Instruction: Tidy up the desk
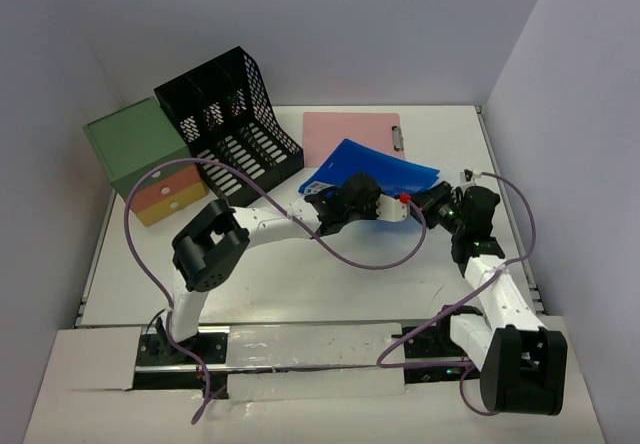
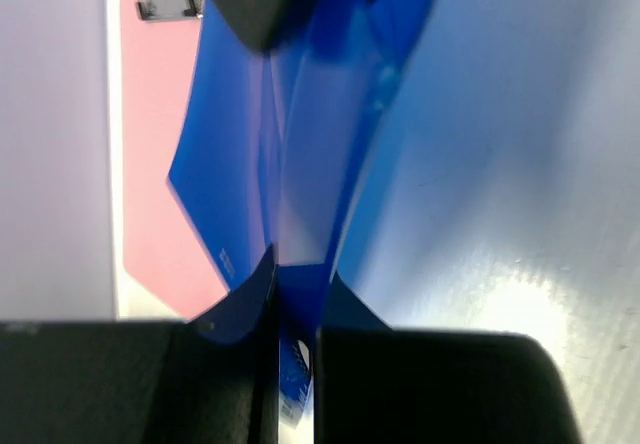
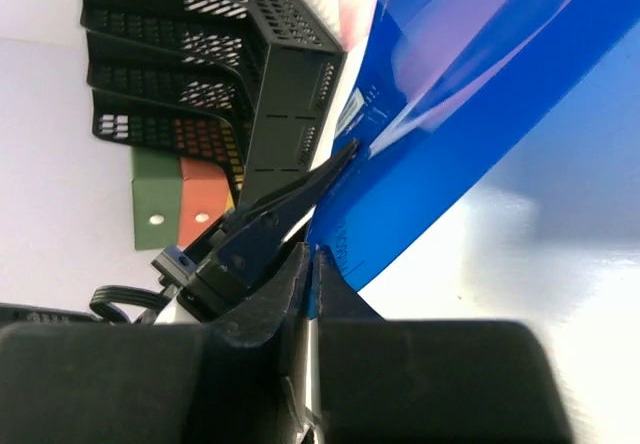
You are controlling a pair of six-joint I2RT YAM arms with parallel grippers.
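Note:
The white desk point(image 1: 300, 284) carries a blue plastic folder point(image 1: 375, 172) that lies partly over a pink clipboard point(image 1: 345, 134). My left gripper point(image 1: 390, 207) is shut on the folder's near edge; in the left wrist view point(image 2: 298, 284) the blue sheet point(image 2: 230, 164) runs between its fingers. My right gripper point(image 1: 420, 204) is shut on the same edge from the right, and in the right wrist view point(image 3: 312, 254) the folder point(image 3: 480, 114) rises from its tips. The two grippers are close together, the left one's black finger point(image 3: 270, 224) just beside the right one's.
A black mesh file organizer point(image 1: 230, 114) stands at the back left, with a green drawer box point(image 1: 140, 159) with orange and yellow drawers beside it. The clipboard's metal clip point(image 2: 168, 4) faces the right wall. Pale walls enclose the desk.

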